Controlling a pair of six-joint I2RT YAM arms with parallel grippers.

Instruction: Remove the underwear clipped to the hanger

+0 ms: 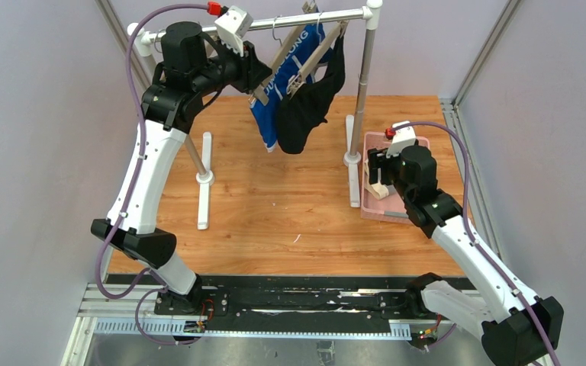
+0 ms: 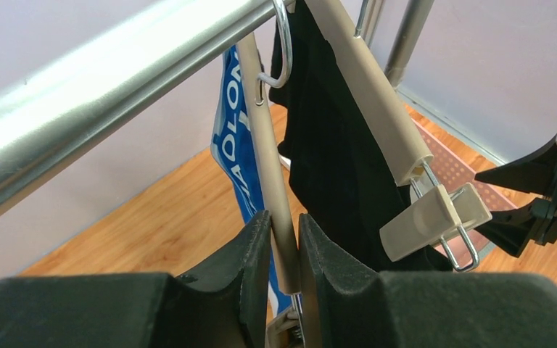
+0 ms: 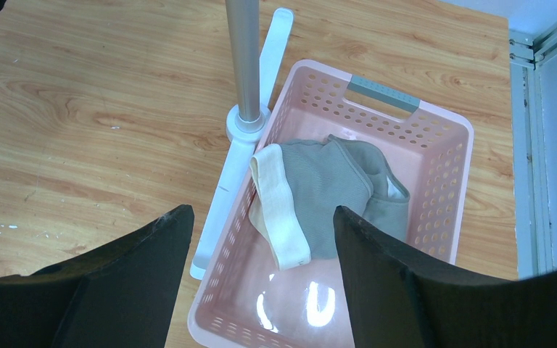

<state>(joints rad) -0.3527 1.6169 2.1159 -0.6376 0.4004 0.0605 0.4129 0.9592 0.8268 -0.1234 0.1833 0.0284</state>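
A: Underwear?
B: One blue lettered pair, one black pair, clipped to hangers on the rail. One grey pair, crumpled in the pink basket.
A: Hands?
B: The left hand pinches a hanger bar; the right hand is spread above the basket.

The scene is being lit evenly and brightly from above, with only faint shadows being thrown on the wooden table. Glare is being reflected off the steel rail and the floor of the pink basket. The black fingers nearest the lens are being rendered soft in both wrist views.
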